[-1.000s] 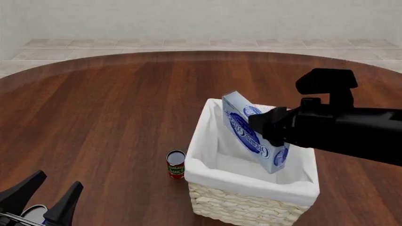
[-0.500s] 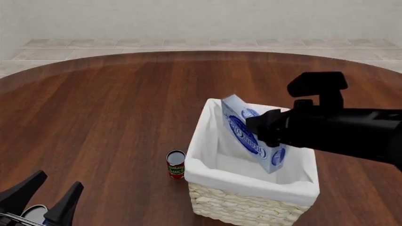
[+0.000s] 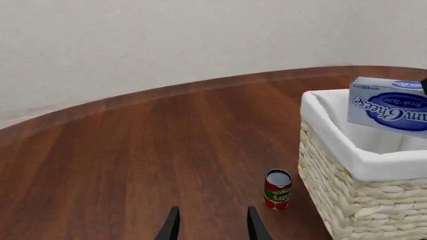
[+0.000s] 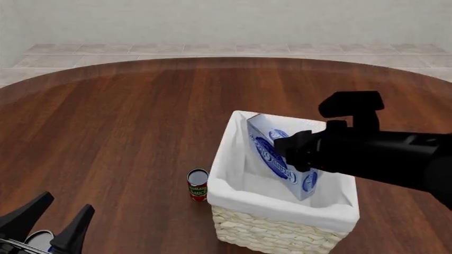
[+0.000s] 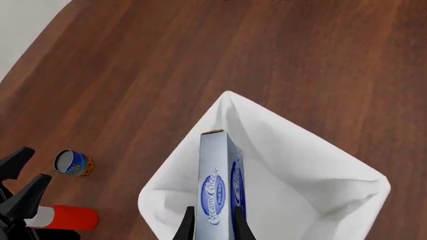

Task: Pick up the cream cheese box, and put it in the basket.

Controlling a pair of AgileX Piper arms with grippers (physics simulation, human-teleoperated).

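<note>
The cream cheese box (image 4: 267, 149) is pale blue-white with dark blue ovals. It hangs tilted, its lower part inside the basket (image 4: 281, 205), a large cream wicker basket with a white liner. My right gripper (image 4: 299, 157) is shut on the box's long side, near the middle. In the right wrist view the box (image 5: 215, 182) sits edge-on between the fingers (image 5: 189, 226), above the liner (image 5: 320, 172). My left gripper (image 4: 48, 219) is open and empty at the near left. In the left wrist view it (image 3: 212, 227) faces the basket (image 3: 360, 200) and the box (image 3: 390, 107).
A small red-labelled can (image 4: 198, 184) stands on the table just left of the basket; it also shows in the left wrist view (image 3: 277, 189). A blue can (image 5: 73, 163) and a red-and-white object (image 5: 63, 217) lie by my left gripper. The wooden table (image 4: 127, 127) is round.
My right gripper has moved down and slightly left, lowering the cream cheese box deeper into the basket. The left arm has not moved.
</note>
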